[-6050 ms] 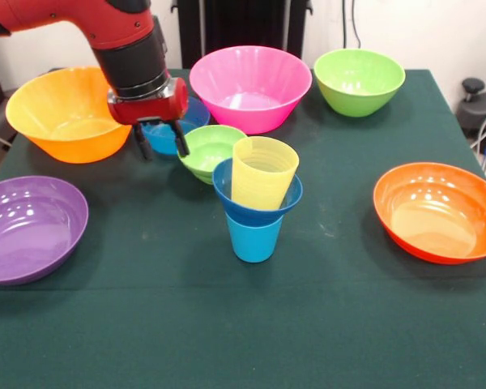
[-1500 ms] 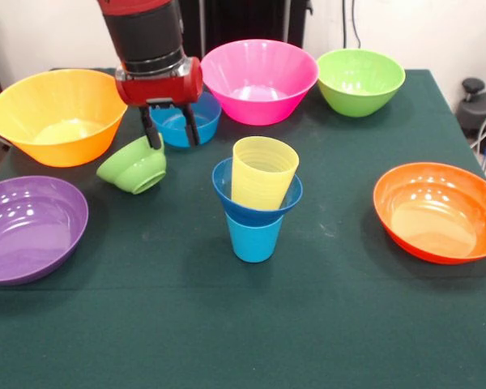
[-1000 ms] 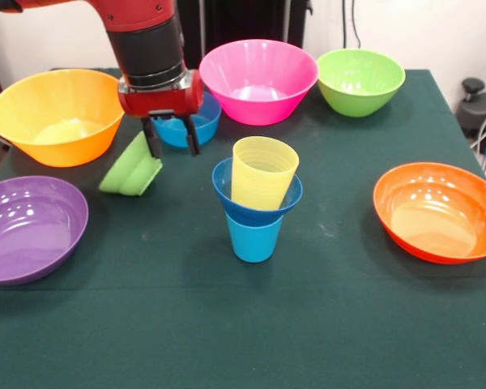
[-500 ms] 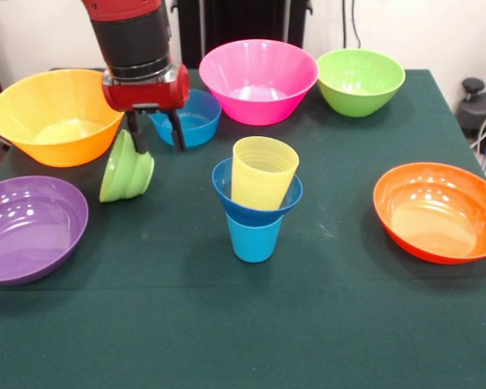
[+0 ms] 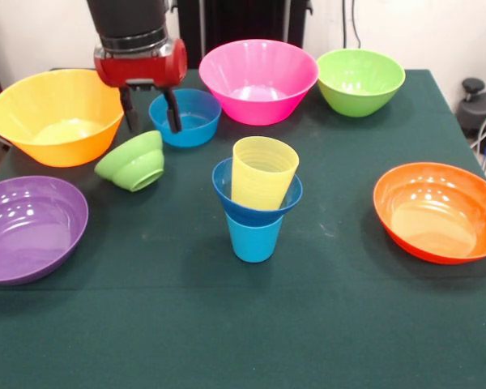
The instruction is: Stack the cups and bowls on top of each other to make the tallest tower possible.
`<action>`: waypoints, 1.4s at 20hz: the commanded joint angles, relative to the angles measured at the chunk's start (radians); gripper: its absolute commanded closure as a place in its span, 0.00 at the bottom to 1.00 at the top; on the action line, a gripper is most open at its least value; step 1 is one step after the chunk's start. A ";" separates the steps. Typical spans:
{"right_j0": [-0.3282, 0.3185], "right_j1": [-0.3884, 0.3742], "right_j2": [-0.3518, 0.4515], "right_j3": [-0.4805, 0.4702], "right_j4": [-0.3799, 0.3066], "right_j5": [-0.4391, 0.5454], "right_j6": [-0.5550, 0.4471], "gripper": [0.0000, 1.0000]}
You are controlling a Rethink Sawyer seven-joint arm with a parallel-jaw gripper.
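Observation:
A tower stands mid-table: a light blue cup [image 5: 253, 237] standing upright, a dark blue bowl [image 5: 227, 191] on it, and a ribbed yellow cup [image 5: 263, 171] tilted in the bowl. A small lime green bowl [image 5: 133, 161] lies tipped on its side on the cloth to the left. My gripper [image 5: 151, 123] is open and empty, raised above and just behind the green bowl, in front of the small light blue bowl [image 5: 186, 116].
Larger bowls ring the table: yellow-orange [image 5: 55, 115] at far left, purple [image 5: 28, 227] at near left, pink [image 5: 257, 81] and green [image 5: 360, 79] at the back, orange [image 5: 437, 211] at right. The dark green cloth reaches the front edge.
The gripper pushed the small green bowl leftwards from beside the tower, tipped it on edge, then rose and drew back; the bowl has rolled down onto its side. The tower has not moved.

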 commanded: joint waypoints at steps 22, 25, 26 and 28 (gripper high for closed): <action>0.117 0.129 -0.122 -0.036 -0.101 -0.033 -0.068 0.00; 0.114 0.125 -0.126 -0.027 -0.104 -0.040 -0.058 0.00; 0.108 0.111 -0.127 -0.007 -0.103 -0.044 -0.052 0.00; 0.101 0.090 -0.128 0.017 -0.099 -0.047 -0.046 0.00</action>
